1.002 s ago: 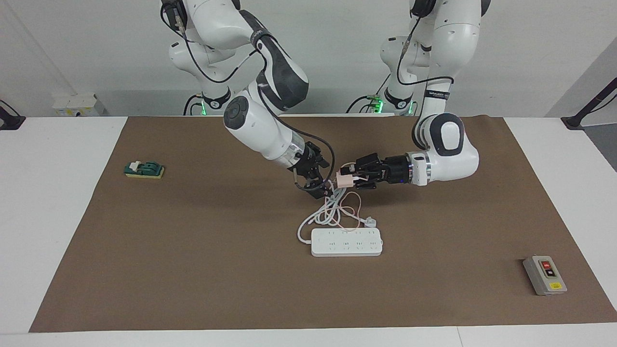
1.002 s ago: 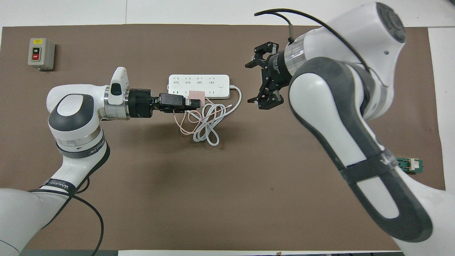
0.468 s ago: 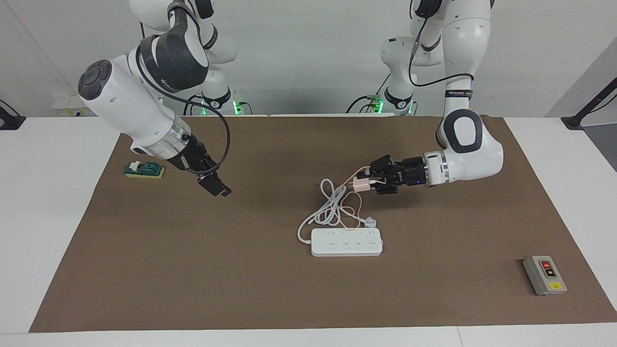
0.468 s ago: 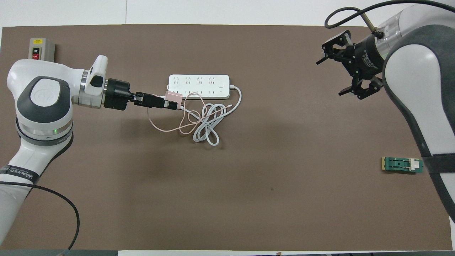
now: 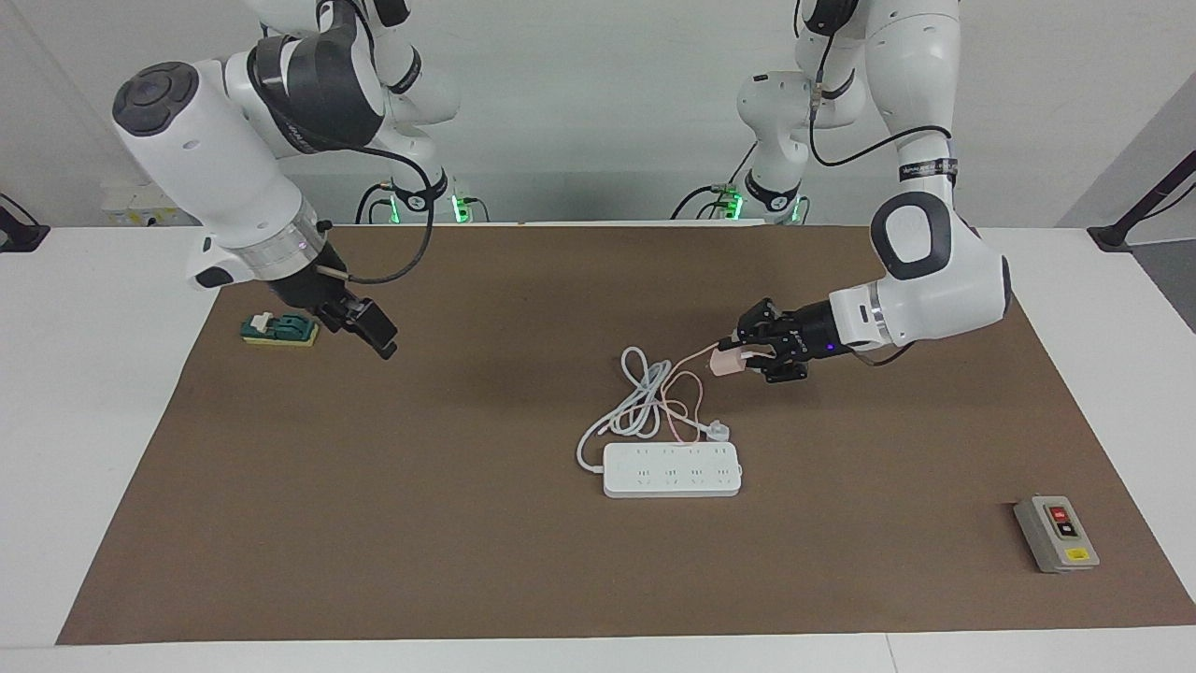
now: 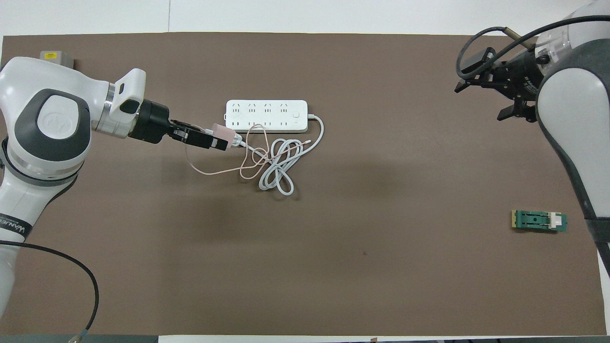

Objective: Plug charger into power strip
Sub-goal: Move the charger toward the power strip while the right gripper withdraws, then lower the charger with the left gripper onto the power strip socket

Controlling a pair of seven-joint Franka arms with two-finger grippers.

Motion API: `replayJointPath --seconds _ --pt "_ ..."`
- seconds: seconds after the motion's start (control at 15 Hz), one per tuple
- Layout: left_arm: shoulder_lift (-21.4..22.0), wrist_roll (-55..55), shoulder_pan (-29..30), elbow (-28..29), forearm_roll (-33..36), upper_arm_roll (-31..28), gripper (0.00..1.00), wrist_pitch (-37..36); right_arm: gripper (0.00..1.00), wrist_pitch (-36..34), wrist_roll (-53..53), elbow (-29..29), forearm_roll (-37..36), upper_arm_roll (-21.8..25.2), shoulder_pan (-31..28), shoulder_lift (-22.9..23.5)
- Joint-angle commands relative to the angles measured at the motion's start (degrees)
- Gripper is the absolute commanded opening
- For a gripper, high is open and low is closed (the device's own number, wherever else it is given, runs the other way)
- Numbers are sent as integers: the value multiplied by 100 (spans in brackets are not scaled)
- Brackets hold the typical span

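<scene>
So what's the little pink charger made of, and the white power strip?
The charger, held by the left gripper, looks like smooth matte pink plastic. The power strip looks like hard, slightly glossy white plastic, going by its moulded sockets.

A robotics lab; two arms at a white table (image 5: 121, 393); brown mat (image 5: 467, 523).

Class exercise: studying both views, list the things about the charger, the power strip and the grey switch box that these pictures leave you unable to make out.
- Charger: its prongs are too small to see in the facing view; the left gripper covers part of it overhead.
- Power strip: socket shapes are too small to read in the facing view.
- Grey switch box: overhead, the left arm hides most of it, buttons included.
</scene>
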State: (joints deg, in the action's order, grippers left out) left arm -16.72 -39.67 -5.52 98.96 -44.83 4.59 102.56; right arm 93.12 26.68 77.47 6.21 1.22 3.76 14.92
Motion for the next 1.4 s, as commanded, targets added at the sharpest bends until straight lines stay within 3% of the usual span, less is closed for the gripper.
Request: replayJointPath --seconds 0.0,0.2,0.53,0.67,1.0,1.34 --pt "2 204 -300 -167 370 -37 0 -26 100 -127 -1222 -3 -304 -69 -243 -164" --pt "-15 187 -503 -158 1166 -28 0 211 100 -127 -2454 40 -463 -60 -472 -313" --pt "-59 -5 -731 -202 2458 -20 0 633 100 -119 -3413 751 -481 186 -490 -998" --pt "-121 -461 -933 -176 2646 -28 0 1246 100 -119 -3607 1067 -524 230 -507 -1262" --pt "-130 -700 -1038 -202 3321 -28 0 1591 100 -127 -3828 1726 -560 300 -560 -1789" --pt "-139 -973 -1206 -79 3726 -28 0 2039 100 -215 -3863 1965 -577 371 -560 -1913"
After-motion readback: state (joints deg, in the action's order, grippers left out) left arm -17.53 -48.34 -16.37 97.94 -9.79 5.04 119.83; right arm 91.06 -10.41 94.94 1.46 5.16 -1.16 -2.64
